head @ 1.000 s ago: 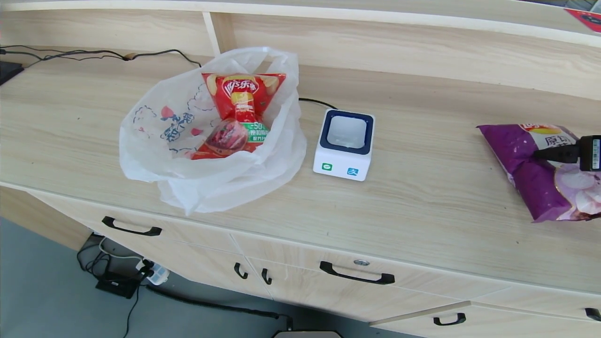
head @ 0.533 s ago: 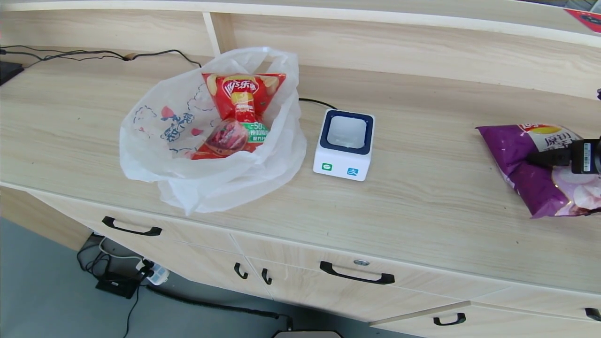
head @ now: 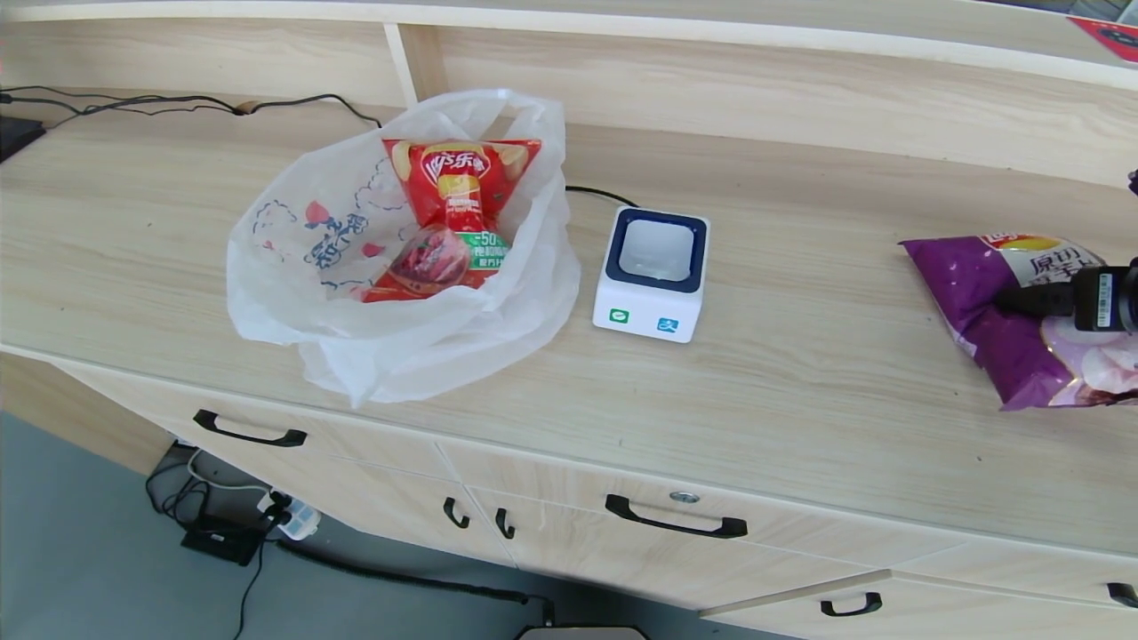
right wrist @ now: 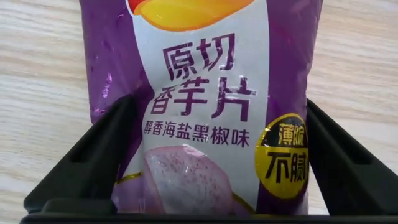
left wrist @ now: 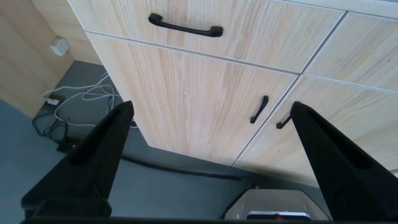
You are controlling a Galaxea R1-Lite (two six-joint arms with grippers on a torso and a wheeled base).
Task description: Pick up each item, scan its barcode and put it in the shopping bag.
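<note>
One item remains — the purple chip bag [head: 987,302] on the worktop [head: 800,373], well apart from the shopping bag [head: 293,293] — and the right tool [right wrist: 219,109] has sunk onto it, spread wide astride, so gripping looks next

Purple chips [head: 1005,356], yellow and white print; red chips [head: 458,191]; white shopping bag [head: 293,258], blue-red doodles; white scanner [head: 656,276], navy rim; pale wood-grain counter [head: 800,400].
</note>
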